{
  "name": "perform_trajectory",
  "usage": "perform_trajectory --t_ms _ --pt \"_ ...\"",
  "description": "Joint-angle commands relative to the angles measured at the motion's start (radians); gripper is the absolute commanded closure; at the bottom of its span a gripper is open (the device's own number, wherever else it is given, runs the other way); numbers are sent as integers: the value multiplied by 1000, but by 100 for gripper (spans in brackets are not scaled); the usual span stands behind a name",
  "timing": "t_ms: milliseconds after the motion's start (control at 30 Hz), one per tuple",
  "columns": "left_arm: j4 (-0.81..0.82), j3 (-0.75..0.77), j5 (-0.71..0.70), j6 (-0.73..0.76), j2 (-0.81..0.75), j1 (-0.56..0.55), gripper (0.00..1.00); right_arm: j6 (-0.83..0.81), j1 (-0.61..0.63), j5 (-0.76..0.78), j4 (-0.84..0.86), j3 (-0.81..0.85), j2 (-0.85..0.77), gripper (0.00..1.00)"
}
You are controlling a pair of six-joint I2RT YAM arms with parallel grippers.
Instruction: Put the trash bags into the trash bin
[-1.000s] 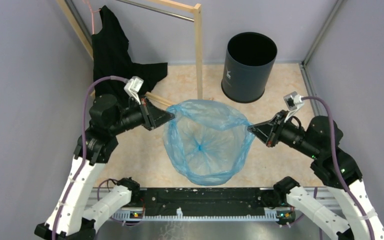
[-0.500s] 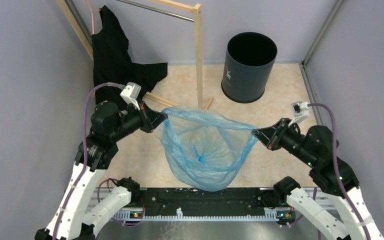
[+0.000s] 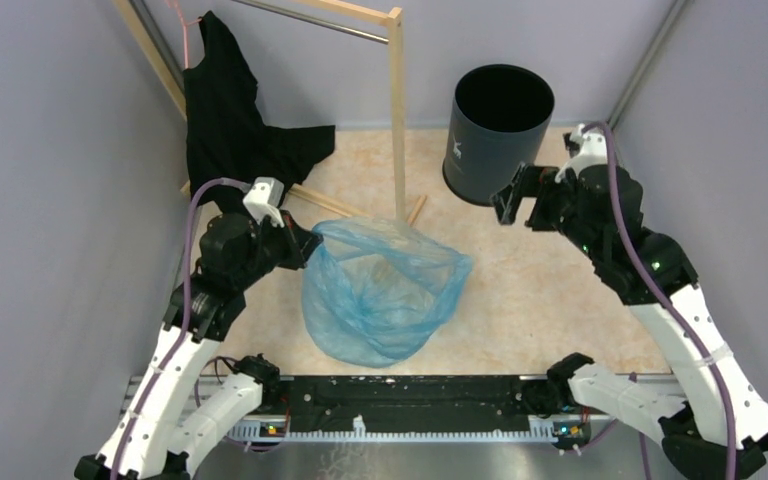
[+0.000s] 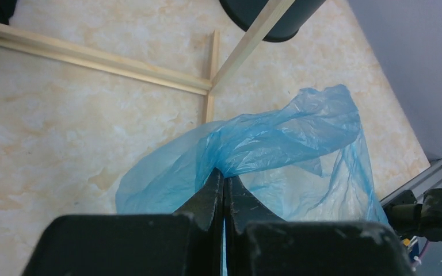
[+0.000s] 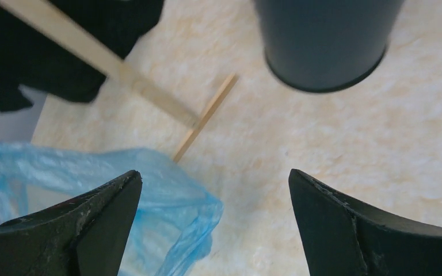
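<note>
The light-blue translucent trash bag [image 3: 380, 290] hangs slack over the table's middle, held by its left rim only. My left gripper [image 3: 305, 240] is shut on that rim; in the left wrist view the bag [image 4: 276, 132] bunches at the tips of my left gripper [image 4: 224, 172]. My right gripper [image 3: 518, 198] stands open beside the dark trash bin [image 3: 500, 135], high in front of its right side, holding nothing. Through the right wrist camera the bin [image 5: 328, 40] is ahead, the bag [image 5: 161, 201] lies to the left and my right gripper [image 5: 214, 175] frames bare table.
A wooden rack [image 3: 397, 110] stands just behind the bag, its base slats [image 3: 320, 200] lying on the table. A black garment [image 3: 230, 120] hangs from it at the back left. Grey walls close in both sides.
My right gripper has let go of the bag's right rim, opened and swung back toward the bin. The bag has collapsed leftward and now hangs from the left gripper alone.
</note>
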Motion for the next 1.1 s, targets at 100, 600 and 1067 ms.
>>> perform_trajectory --t_ms 100,600,1067 --pt "39 2 20 9 18 0 100 -41 -62 488 51 203 241 1" --pt "157 -20 201 -77 68 0 100 126 -290 498 249 416 685 1" --pt "166 -13 250 -61 79 1 100 228 -290 517 285 419 836 41"
